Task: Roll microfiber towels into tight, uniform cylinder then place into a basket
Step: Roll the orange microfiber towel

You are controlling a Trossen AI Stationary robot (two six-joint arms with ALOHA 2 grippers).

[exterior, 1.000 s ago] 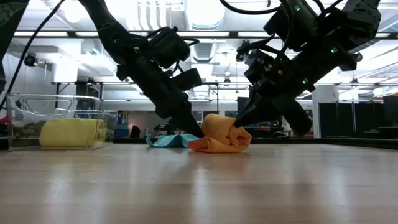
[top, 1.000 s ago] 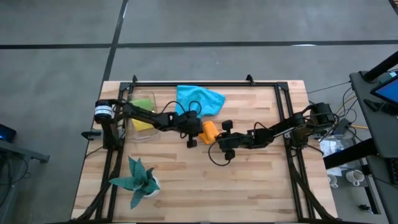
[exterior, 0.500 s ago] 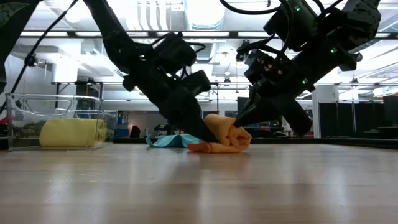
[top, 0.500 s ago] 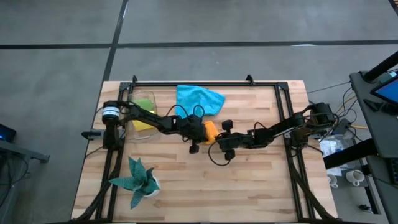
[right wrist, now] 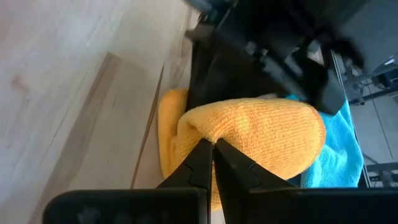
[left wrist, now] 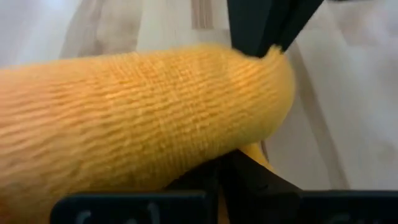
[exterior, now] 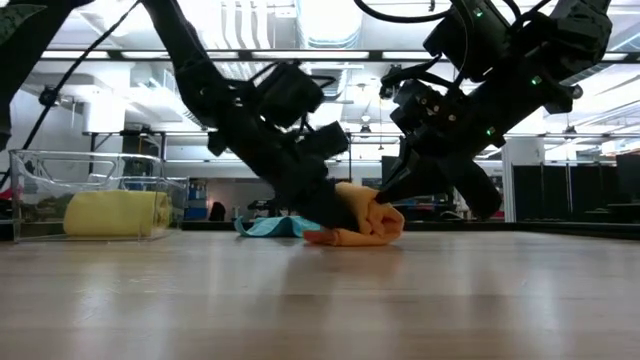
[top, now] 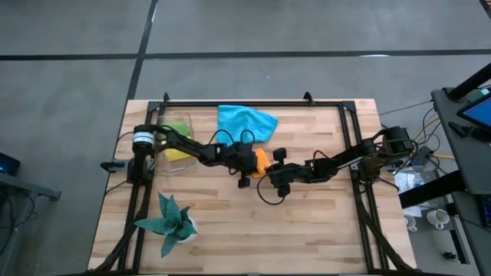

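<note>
Pinched the rolled orange towel (exterior: 362,222) with the right gripper — left gripper (top: 253,162) shut, fingers pressed against the cloth — near the blue towel (top: 244,121).

A pale wooden plank table (top: 307,222) stands on grey concrete floor (top: 307,27); bright ceiling strip lights (exterior: 330,20) hang behind.

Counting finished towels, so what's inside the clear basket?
The basket holds a rolled yellow towel; the high view also shows a lime green towel in it. Anything beneath them is hidden.
</note>
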